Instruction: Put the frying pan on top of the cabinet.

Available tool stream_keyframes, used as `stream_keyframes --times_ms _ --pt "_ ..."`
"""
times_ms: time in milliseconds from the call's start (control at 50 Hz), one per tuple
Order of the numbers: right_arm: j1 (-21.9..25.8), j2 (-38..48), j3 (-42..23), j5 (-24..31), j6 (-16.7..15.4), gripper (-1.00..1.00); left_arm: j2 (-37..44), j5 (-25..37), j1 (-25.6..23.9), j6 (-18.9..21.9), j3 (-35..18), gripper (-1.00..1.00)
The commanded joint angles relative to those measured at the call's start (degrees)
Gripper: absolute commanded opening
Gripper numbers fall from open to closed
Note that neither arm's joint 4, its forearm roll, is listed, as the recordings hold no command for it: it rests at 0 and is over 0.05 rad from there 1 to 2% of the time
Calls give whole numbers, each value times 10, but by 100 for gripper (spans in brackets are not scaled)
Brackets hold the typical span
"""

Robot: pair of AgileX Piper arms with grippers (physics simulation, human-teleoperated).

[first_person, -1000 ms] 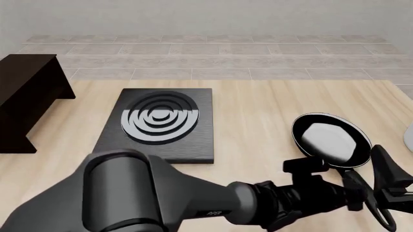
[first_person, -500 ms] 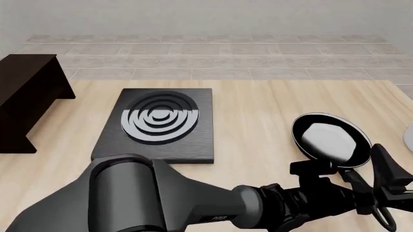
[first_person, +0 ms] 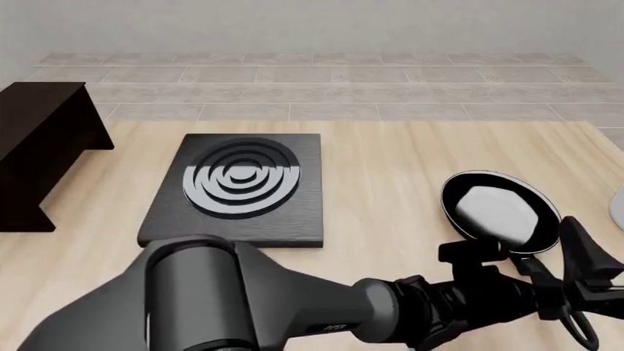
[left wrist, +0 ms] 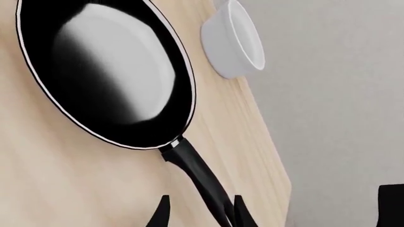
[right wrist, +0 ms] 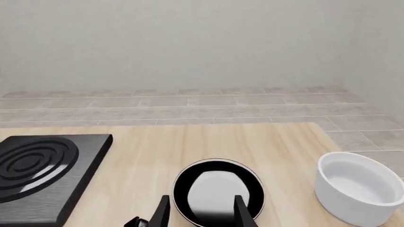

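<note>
Left tool of mine stands open astride the handle of the frying pan, fingers either side, because that handle is the only easy hold. Its bowl rests on the surface just ahead; the cabinet waits well apart.

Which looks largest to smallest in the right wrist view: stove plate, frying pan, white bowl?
1. stove plate, though cut off by the frame.
2 and 3. frying pan and white bowl look alike in size; not ranked.

cabinet cut off left, bowl mostly cropped
</note>
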Motion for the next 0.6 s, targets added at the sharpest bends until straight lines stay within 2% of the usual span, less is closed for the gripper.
stream_keyframes --times_ms 20,600 --pt "1 11 0 -10 3 100 11 5 3 1 -13 100" --pt "-2 17 0 -16 3 100 30 10 4 0 -37 100"
